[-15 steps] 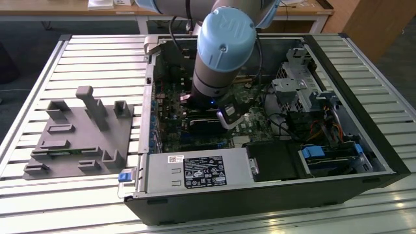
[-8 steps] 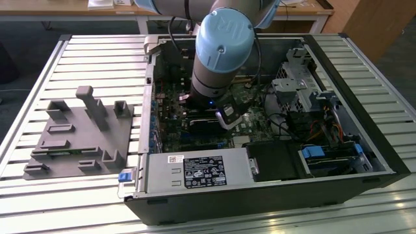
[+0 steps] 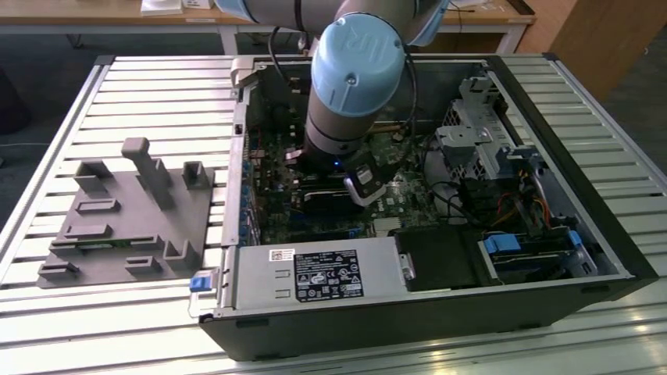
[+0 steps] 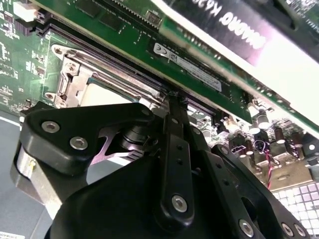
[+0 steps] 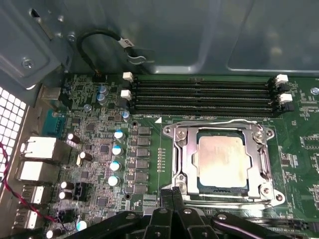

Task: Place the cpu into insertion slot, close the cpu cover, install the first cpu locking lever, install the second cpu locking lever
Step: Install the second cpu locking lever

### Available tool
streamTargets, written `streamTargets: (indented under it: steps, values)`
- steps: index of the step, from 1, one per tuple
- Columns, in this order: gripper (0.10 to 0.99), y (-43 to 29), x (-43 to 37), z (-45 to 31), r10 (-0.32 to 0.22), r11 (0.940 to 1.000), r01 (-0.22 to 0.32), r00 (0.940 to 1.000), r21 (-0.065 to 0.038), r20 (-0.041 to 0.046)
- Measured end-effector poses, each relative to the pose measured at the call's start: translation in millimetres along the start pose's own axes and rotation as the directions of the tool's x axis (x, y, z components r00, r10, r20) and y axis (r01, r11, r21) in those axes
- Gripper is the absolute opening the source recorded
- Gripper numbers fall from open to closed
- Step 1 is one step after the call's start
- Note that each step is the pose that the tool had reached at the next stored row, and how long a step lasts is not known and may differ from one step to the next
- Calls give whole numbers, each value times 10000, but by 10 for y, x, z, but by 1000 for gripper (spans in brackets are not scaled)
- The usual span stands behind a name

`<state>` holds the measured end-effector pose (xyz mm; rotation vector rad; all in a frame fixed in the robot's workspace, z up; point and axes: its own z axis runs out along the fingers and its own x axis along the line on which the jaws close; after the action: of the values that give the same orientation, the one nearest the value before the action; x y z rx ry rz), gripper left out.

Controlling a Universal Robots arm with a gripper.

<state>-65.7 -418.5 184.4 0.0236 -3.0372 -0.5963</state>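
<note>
A: First wrist view has the cpu [image 5: 223, 160] lying flat in the insertion slot [image 5: 185, 164], its pale metal top showing through the window of the cpu cover [image 5: 223, 130]. The cover looks folded down over the chip, so I judge the seating step done and the cover step at least well along.

B: And the levers?

A: Thin wire runs along the far edge and one side of the frame. Whether either is hooked under its catch, I cannot tell.

B: Where is the gripper?

A: The gripper [image 5: 172, 196] sits at the near edge of the socket, its fingers [image 5: 166, 201] pressed together, pinching nothing that I can see. In the second wrist view the gripper [image 4: 172, 97] reaches the same spot, its joined tip touching or just beside the socket frame [image 4: 75, 79], close under the memory module [image 4: 194, 64].

B: Why closed?

A: My guess is that a narrow, joined tip suits pushing on a thin metal part better than a spread pair would.

B: And the wider scene?

A: Exterior view shows the arm [image 3: 349, 86] reaching down at a tilt into the open computer case [image 3: 604, 258], which lies on its side on the slatted table [image 3: 136, 94]. That keeps the board level, so the chip rests in place by its own weight. A grey fixture [image 3: 130, 215] stands beside the case, toward the exterior view's left.
</note>
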Motion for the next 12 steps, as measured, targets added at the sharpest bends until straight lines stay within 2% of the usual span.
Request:
streamTargets:
  steps: [8,12]
  values:
    - [106,17,30,21,-1,10000,1,10000,-27,-1]
    - [106,35,41,-19,-4,10000,4,10000,-34,2]
